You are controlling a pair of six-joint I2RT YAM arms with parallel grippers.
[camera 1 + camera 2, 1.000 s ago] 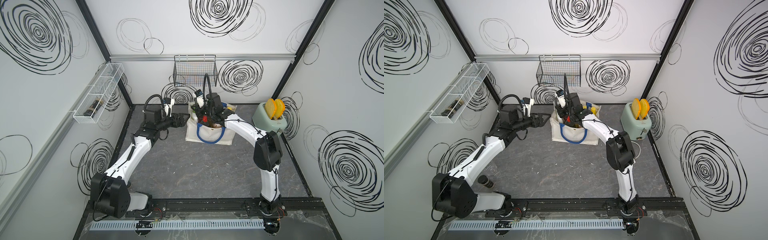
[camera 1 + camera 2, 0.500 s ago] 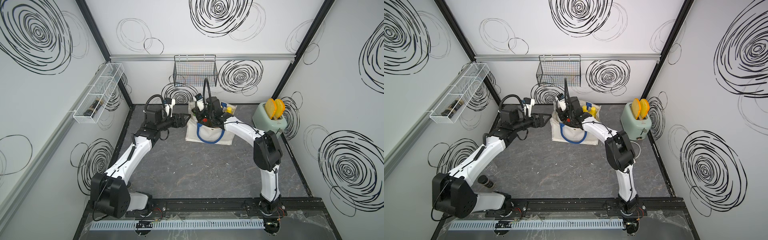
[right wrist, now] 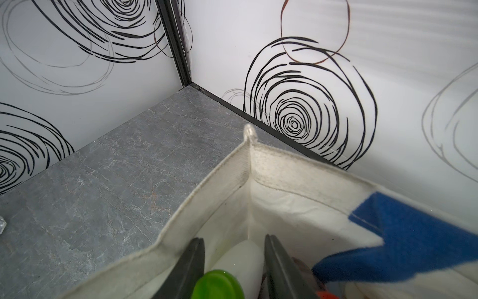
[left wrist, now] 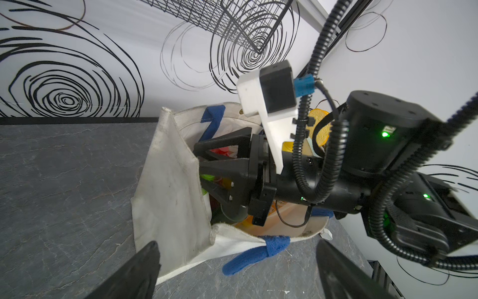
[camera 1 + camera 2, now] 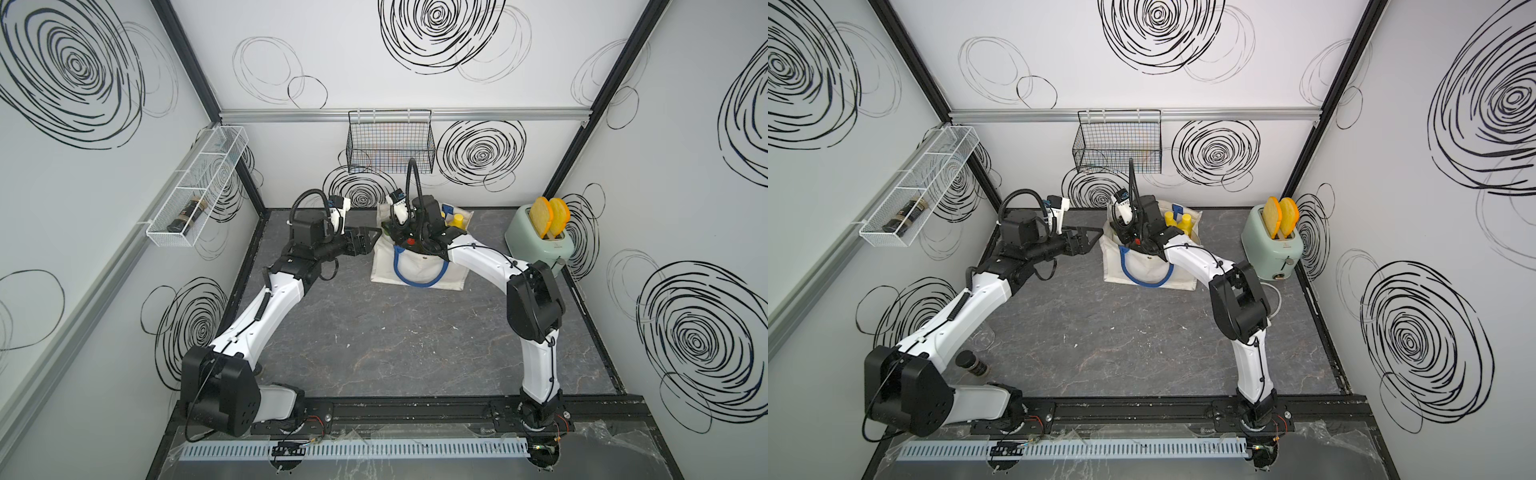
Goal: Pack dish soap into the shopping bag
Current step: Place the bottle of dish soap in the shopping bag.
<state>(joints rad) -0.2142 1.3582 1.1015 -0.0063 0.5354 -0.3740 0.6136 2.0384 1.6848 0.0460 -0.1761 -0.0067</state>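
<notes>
The off-white shopping bag (image 5: 415, 270) (image 5: 1150, 266) with blue handles stands at the back of the table. Several dish soap bottles sit inside it: yellow caps (image 5: 1177, 220) and a red cap (image 5: 411, 241) show. My right gripper (image 3: 234, 239) (image 5: 392, 232) reaches into the bag's corner. Its jaws stand apart on either side of a white dish soap bottle (image 3: 240, 259) with a green cap (image 3: 219, 284), which lies in the bag. My left gripper (image 4: 238, 261) (image 5: 370, 239) hovers wide open and empty beside the bag's left end (image 4: 170, 181).
A mint toaster (image 5: 540, 241) with two slices stands at the back right. A black wire basket (image 5: 390, 145) hangs on the back wall above the bag. A white wire shelf (image 5: 195, 195) on the left wall holds a dark jar. Another dark jar (image 5: 971, 363) lies by the left arm's base.
My right gripper's jaws have parted around the white bottle inside the bag, and the wrist has shifted a little. The left arm has stayed where it was.
</notes>
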